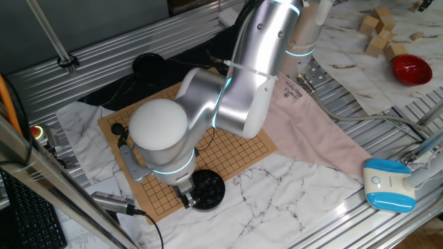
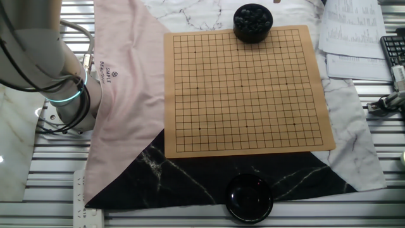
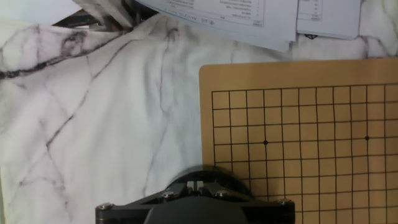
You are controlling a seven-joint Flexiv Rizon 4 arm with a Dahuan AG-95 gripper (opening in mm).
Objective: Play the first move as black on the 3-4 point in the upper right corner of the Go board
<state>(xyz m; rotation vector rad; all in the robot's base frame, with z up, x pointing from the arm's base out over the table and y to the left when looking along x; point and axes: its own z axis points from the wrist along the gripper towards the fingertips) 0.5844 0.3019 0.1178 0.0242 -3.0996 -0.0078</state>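
The board (image 2: 247, 92) lies bare; the pincer (image 1: 188, 198) hangs well above the stone bowl (image 1: 208, 189), its spread unclear to me. Pinch one stone squarely, lift straight.

Arm (image 1: 228, 97): brushed silver-grey metal, fat rounded links, glowing cyan rings at joints. White dome cap (image 1: 159, 124) on the link over the board (image 1: 235, 149). Thin black cable along the wrist. Hand (image 1: 188, 199): black, w/ silver screws on its housing in hand view.
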